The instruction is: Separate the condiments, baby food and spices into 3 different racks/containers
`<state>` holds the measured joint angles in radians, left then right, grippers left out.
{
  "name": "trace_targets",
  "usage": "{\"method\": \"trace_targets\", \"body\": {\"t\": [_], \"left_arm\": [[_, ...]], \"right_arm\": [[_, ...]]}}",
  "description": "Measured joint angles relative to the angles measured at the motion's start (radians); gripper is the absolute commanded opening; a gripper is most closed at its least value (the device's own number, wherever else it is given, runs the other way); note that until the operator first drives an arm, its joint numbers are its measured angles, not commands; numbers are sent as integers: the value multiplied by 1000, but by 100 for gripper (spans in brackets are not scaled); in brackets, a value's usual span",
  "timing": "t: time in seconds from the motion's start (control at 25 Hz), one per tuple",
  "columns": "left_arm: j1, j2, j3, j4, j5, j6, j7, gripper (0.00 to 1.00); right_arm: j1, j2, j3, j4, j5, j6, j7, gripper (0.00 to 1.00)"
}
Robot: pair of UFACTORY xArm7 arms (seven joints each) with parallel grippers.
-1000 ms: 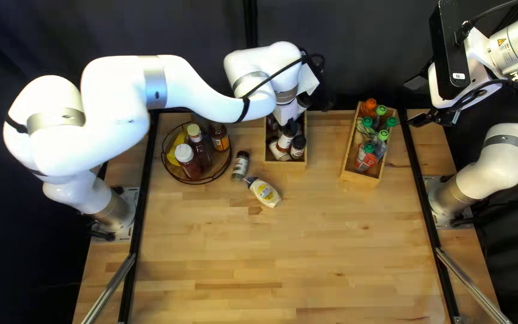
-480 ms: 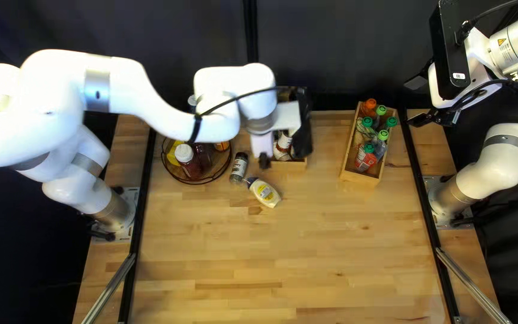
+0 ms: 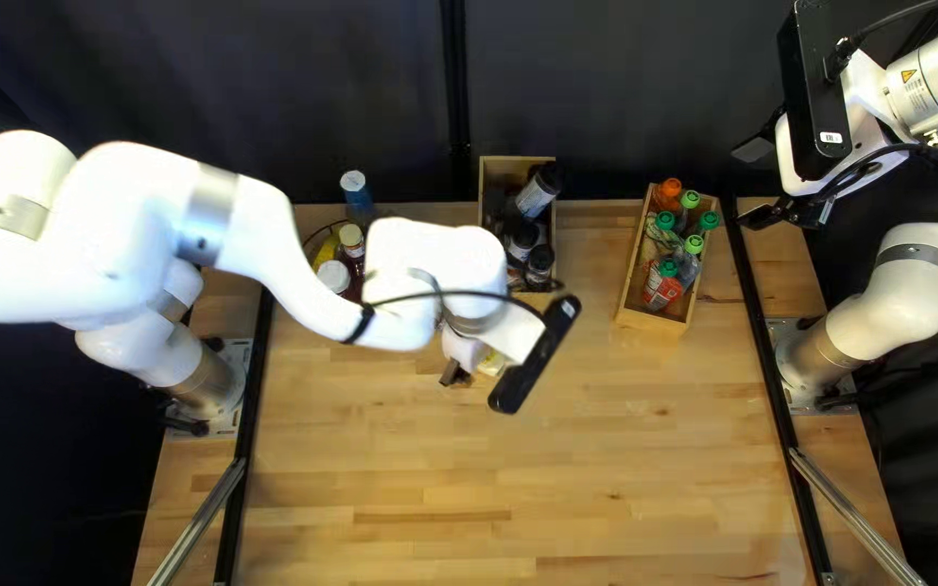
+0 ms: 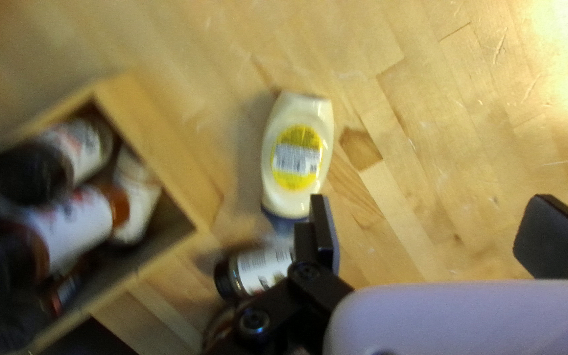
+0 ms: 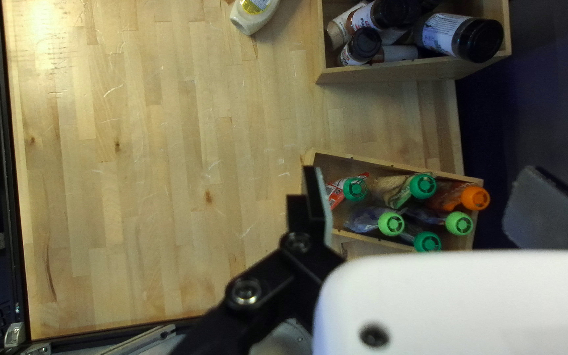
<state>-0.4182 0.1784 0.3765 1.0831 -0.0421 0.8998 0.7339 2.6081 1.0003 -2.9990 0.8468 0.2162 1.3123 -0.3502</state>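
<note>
Plainly, cream squeeze bottle (image 4: 297, 158) near my spread left gripper (image 3: 453, 374)

It lies flat on the table (image 3: 599, 456), yellow oval label showing, dark cap toward a jar (image 4: 258, 271). My right gripper (image 3: 753, 182) stands spread too. One wooden box (image 5: 415, 71) holds black-capped jars; another (image 3: 651, 326), green- and orange-capped pouches (image 5: 392, 187). Sauce bottles (image 3: 352, 244) fill a wire basket (image 3: 322, 229). Between black rails (image 3: 757, 326) I see wide tabletop.

Far L: btls (image 3: 351, 241) in rack (image 3: 322, 231), far ctr: spice jars (image 3: 539, 263) in spice box (image 5: 402, 71), far R: pouches (image 3: 664, 285) in 2nd box (image 3: 651, 321), squeeze btl (image 4: 297, 158) lying on table (image 3: 491, 488), nr side of spice box, loose jar (image 4: 258, 269) lying by its cap end.
</note>
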Motion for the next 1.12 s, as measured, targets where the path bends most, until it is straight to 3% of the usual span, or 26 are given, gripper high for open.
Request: {"method": "trace_targets", "body": {"t": [0.64,1.12], "left_arm": [[74,218,-25,49,-46,-119,183,100],[104,268,-44,29,-82,-171,225,100]], "right_arm": [[0,0,0,0,0,0,0,100],[0,0,0,0,0,0,0,100]]}}
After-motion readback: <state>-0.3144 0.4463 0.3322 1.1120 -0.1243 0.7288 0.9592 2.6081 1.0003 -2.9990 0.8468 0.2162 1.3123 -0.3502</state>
